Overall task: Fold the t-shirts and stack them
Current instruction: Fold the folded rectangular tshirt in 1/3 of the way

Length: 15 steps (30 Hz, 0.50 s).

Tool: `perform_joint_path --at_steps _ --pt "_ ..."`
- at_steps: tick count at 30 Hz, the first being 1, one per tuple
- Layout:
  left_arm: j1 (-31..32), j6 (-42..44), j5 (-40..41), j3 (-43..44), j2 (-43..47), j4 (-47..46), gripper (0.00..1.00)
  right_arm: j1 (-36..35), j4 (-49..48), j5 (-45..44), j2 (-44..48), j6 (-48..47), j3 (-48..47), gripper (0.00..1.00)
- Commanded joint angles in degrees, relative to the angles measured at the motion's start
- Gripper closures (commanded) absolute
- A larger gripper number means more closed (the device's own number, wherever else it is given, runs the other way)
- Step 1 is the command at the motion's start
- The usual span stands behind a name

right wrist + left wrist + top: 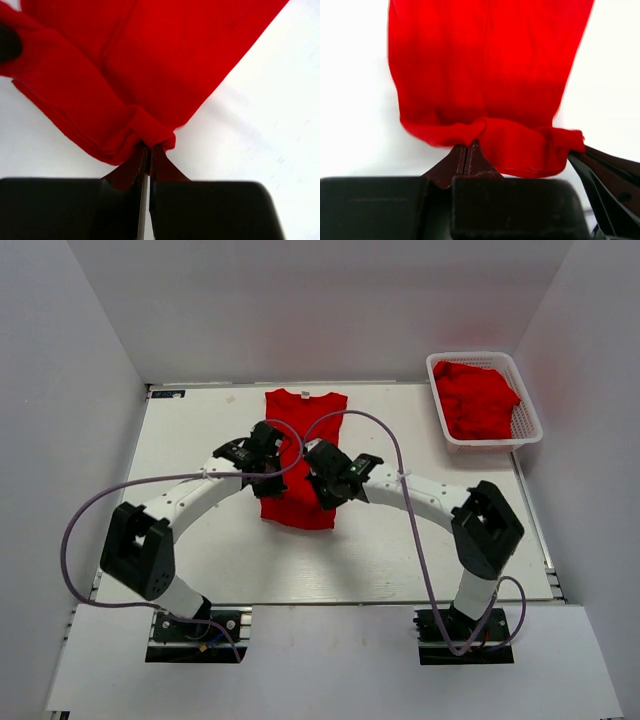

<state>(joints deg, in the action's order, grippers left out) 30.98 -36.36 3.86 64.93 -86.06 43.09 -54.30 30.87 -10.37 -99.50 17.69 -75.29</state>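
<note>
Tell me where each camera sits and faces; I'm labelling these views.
Top external: above, behind the bases, looking down on both arms, the t-shirt and white basket.
Left wrist: on the left arm, facing along the left tool, shut on the t-shirt's edge.
Right wrist: likewise, right tool pinching it.
Shared: the same t-shirt.

Basket (480, 357) blocks far-right corner; table's (185, 430) left side open.
</note>
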Motion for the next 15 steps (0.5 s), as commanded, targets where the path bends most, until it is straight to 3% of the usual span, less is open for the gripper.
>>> perform_joint_path --at_steps 1,15 --pt "-2.7 1.4 2.7 5.0 -2.7 -1.5 1.00 3.2 1.3 1.1 -3.8 -5.3 -6.7 1.00" --pt "-10.0 9.6 -1.7 15.8 -16.2 -9.9 1.00 13.7 1.8 7.6 -17.8 -10.0 -23.0 1.00"
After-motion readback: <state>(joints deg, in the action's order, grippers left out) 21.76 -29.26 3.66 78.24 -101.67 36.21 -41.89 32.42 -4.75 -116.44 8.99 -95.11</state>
